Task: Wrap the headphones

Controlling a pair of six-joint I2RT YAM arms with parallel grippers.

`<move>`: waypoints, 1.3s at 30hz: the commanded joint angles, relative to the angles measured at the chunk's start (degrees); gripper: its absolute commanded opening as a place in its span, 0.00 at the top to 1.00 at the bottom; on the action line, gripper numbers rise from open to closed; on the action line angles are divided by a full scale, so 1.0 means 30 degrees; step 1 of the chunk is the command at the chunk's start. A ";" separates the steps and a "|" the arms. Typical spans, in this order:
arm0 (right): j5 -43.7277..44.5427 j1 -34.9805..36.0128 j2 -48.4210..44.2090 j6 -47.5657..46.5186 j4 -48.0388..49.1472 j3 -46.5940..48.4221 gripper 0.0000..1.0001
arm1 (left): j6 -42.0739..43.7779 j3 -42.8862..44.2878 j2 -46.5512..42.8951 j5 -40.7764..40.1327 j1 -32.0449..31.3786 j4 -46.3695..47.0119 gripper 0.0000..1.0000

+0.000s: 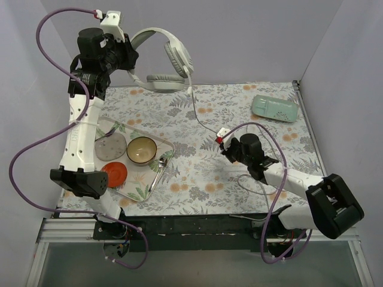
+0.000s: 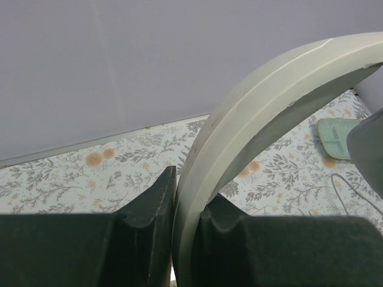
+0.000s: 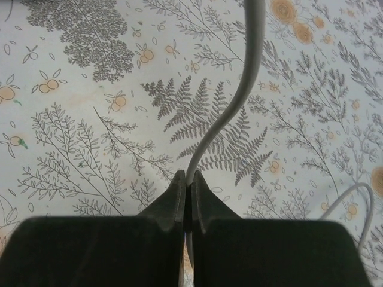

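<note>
The white-and-grey headphones (image 1: 170, 57) hang in the air at the back of the table, earcups to the right. My left gripper (image 1: 133, 55) is shut on the curved headband (image 2: 239, 137), seen clamped between the black fingers (image 2: 149, 209) in the left wrist view. The thin grey cable (image 1: 200, 116) runs from the right earcup down to my right gripper (image 1: 222, 142), which is shut on the cable (image 3: 230, 107) just above the floral tablecloth. A loose loop of cable (image 3: 353, 197) lies to the right of it.
A mint-green case (image 1: 274, 108) lies at the back right. A tray (image 1: 164, 156) at front left holds a bowl (image 1: 142, 150), a grey plate (image 1: 111, 147), a red plate (image 1: 114, 173) and cutlery. Walls enclose the back and sides.
</note>
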 commanded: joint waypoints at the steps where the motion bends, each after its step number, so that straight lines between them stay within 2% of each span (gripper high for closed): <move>1: 0.3385 0.0535 -0.2074 -0.0202 -0.3900 0.2665 0.99 | 0.0413 -0.2071 -0.0970 -0.2293 0.0128 0.2086 1.00; 3: 0.4505 0.1179 -0.3275 -0.0758 -0.6362 0.4246 0.99 | 0.1056 -0.2367 0.0107 -0.3297 0.0070 0.2179 1.00; 5: 0.5826 0.2671 -0.4272 -0.1924 -0.7800 0.5302 0.99 | 0.1381 -0.2310 0.0931 -0.4529 -0.0076 0.2179 1.00; 6: 0.6090 0.3344 -0.4507 -0.2368 -0.9518 0.6380 0.99 | 0.1527 -0.2252 0.1342 -0.4822 -0.0135 0.2179 1.00; 11: 0.8609 0.7795 -0.4454 -0.4567 -1.2022 0.9491 0.99 | 0.3165 -0.1577 0.3658 -0.7657 -0.1568 0.2354 1.00; 13: 0.8322 0.8096 -0.3781 -0.4775 -1.2724 1.1388 0.99 | 0.3868 -0.1984 0.3982 -0.8746 -0.2735 0.2907 1.00; 17: 0.9049 0.8010 -0.2989 -0.5973 -1.1881 1.3272 0.99 | 0.6209 -0.5519 0.2963 -1.0156 -0.4556 0.4724 1.00; 21: 0.9083 0.6694 -0.2050 -0.6094 -1.1820 1.5469 0.99 | 0.7913 -0.8656 0.1352 -0.9483 -0.6021 0.5839 1.00; 24: 0.8585 0.4733 -0.1201 -0.5305 -1.2083 1.7139 0.99 | 0.8121 -1.0010 0.0238 -0.8550 -0.6872 0.5754 1.00; 28: 0.6713 0.1398 0.0465 -0.3957 -1.2581 1.9015 0.99 | 0.7711 -1.0424 -0.0614 -0.6996 -0.7341 0.4119 1.00; 35: 0.5393 -0.1070 0.4042 -0.2522 -1.4513 2.3146 0.99 | 0.6776 -1.0807 -0.1728 -0.3803 -0.8075 0.1977 1.00; 36: 0.4984 -0.1421 0.4307 -0.1765 -1.4660 2.3410 0.99 | 0.6570 -1.0690 -0.1846 -0.2175 -0.8075 0.1655 1.00; 39: 0.2933 -0.3032 0.4894 -0.0589 -1.4312 2.3530 0.99 | 0.5428 -0.9929 -0.1994 0.0174 -0.8017 0.0541 1.00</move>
